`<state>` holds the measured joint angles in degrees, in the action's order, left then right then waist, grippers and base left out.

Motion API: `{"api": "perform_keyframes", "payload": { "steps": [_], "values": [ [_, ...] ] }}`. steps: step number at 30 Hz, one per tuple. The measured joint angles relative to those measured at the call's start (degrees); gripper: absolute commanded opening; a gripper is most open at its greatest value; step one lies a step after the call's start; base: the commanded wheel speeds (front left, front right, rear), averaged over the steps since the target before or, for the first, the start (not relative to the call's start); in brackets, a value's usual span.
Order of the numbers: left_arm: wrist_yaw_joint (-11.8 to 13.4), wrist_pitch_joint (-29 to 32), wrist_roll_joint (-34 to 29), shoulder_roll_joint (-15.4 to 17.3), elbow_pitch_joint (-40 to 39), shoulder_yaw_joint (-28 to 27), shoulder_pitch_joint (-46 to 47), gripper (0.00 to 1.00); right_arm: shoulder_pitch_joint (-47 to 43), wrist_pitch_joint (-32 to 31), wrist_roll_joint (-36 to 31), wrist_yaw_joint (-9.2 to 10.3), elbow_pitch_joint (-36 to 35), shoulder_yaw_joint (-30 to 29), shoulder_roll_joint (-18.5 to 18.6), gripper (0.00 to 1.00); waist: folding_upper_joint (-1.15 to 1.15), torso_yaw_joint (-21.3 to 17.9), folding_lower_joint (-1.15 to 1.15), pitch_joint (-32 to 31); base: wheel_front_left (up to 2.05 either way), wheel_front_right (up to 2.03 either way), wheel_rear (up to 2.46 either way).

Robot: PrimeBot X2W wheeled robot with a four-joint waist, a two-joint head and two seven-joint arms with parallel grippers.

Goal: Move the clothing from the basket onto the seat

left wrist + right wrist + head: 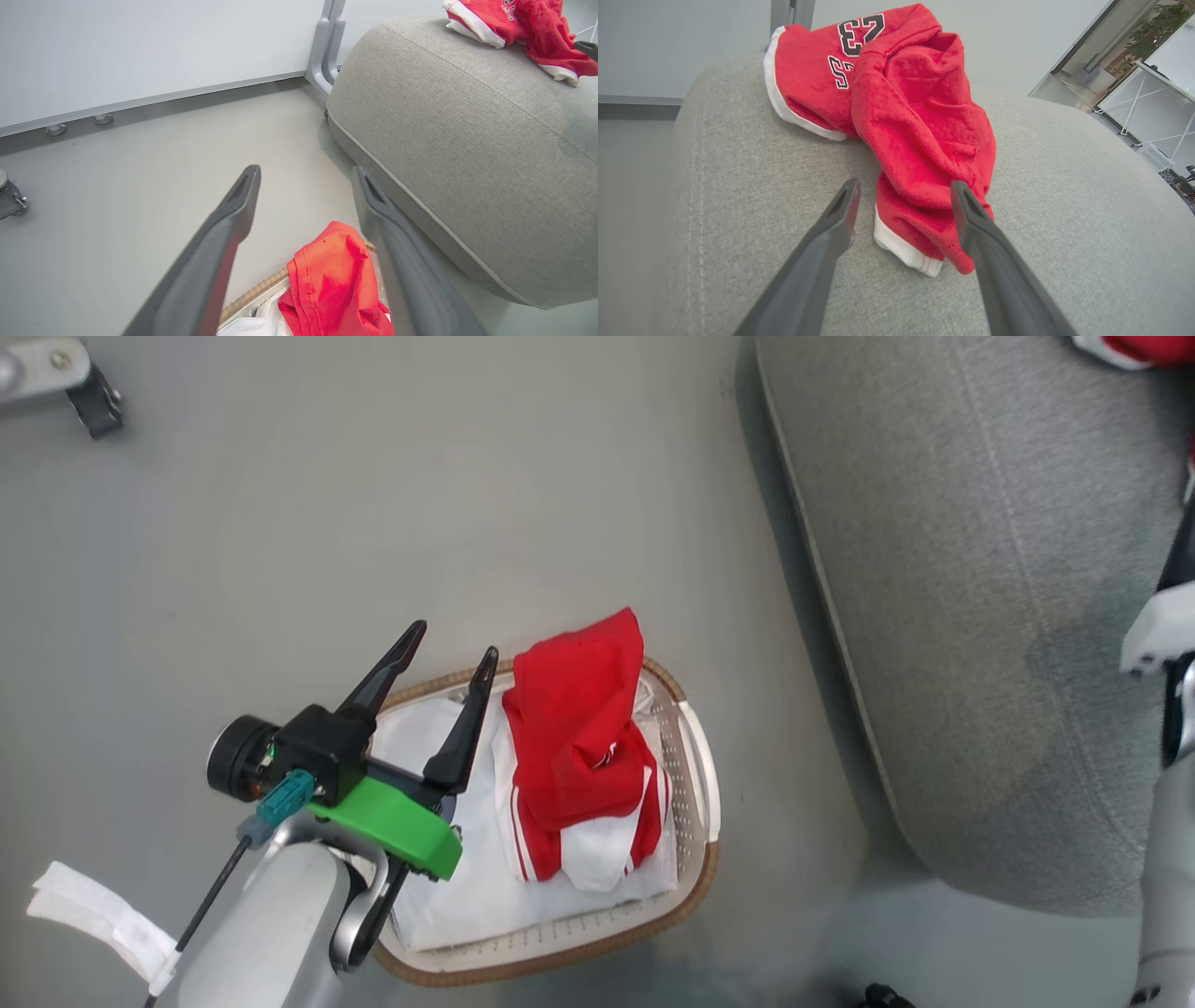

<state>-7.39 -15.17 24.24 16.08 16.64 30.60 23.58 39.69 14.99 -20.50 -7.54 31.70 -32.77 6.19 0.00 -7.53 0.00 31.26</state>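
Left claw (454, 640) hangs open above the basket (695, 775), red garment (579, 737) at three o'clock. Right claw (903, 189) gapes, second garment (915, 116) at twelve on the seat (738, 210).

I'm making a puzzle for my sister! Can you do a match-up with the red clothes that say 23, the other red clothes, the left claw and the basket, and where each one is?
Things:
1. red clothes with 23
2. other red clothes
3. left claw
4. basket

Places or states:
A. on the floor, beside the seat
B. open, holding nothing
C. lying on the seat
D. inside the basket

Pairs: 1-C, 2-D, 3-B, 4-A
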Motion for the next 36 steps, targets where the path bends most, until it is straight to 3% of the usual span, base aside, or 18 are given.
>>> {"api": "perform_keyframes", "payload": {
  "steps": [10, 18, 28, 36],
  "values": [
    [-0.01, -0.01, -0.79, -3.07, 3.39, -6.97, -5.19, 1.00, -12.45, 0.01, 12.22, 0.00, -8.44, 11.65, -0.32, 1.00, 0.00, 0.45, 0.00, -9.97, 0.00, 0.00, 0.00],
    [-0.01, 0.00, -3.93, -4.74, 7.75, -13.88, -8.96, 1.00, -17.90, 0.01, 19.52, 0.01, -10.36, 19.63, -1.66, 1.00, 0.00, 3.61, 0.00, -16.46, 0.00, 0.00, 0.00],
    [-0.01, -0.01, -9.27, -7.34, 6.83, -23.06, -12.30, 1.00, -21.85, 0.01, 22.59, 0.01, -11.91, 28.92, -3.26, 1.00, 0.00, 9.67, 0.00, -20.97, 0.00, 0.00, 0.00],
    [-0.01, -0.01, -12.13, -9.10, 3.27, -27.05, -16.05, 1.00, -25.46, 0.00, 24.34, 0.01, -12.15, 31.21, -3.37, 1.00, 0.00, 11.38, 0.00, -24.20, 0.00, 0.00, 0.00]
  ]
}}
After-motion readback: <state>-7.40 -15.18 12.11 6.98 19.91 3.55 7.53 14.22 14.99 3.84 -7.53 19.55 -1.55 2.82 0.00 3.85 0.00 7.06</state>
